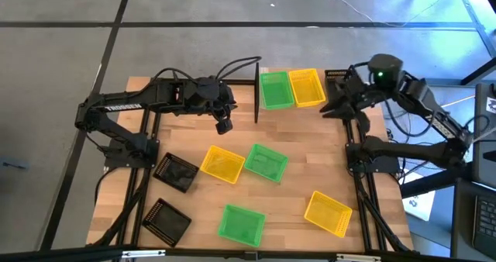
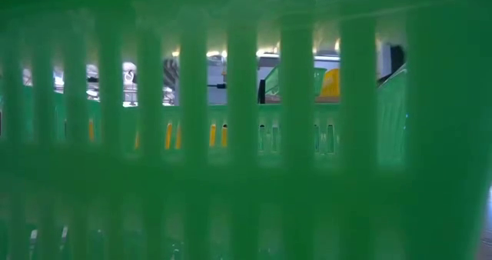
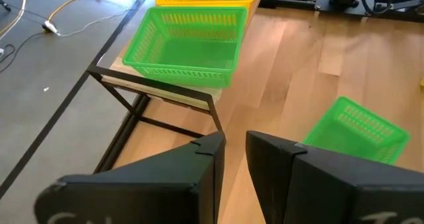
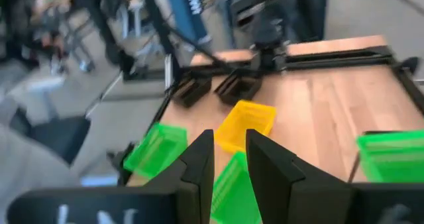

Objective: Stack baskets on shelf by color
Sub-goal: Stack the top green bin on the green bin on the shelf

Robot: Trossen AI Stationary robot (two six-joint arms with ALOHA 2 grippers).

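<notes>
The shelf (image 1: 288, 105) stands at the table's far edge. A green basket (image 1: 274, 90) and a yellow basket (image 1: 307, 87) rest on it side by side, and a black basket (image 1: 335, 77) sits at its right end. My left gripper (image 1: 223, 125) hovers left of the shelf, slightly open and empty; its wrist view shows the green basket (image 3: 189, 45) on the board. My right gripper (image 1: 328, 109) hangs just near of the shelf's right end, slightly open and empty. On the table lie two green baskets (image 1: 267, 162) (image 1: 241, 223), two yellow ones (image 1: 222, 164) (image 1: 328, 213) and two black ones (image 1: 177, 173) (image 1: 167, 219).
A green basket wall (image 2: 246, 137) stands right before the low camera and blocks most of that view. A black post (image 1: 256, 91) rises at the shelf's left end, near my left gripper. Bare tabletop (image 1: 310, 146) lies between the shelf and the loose baskets.
</notes>
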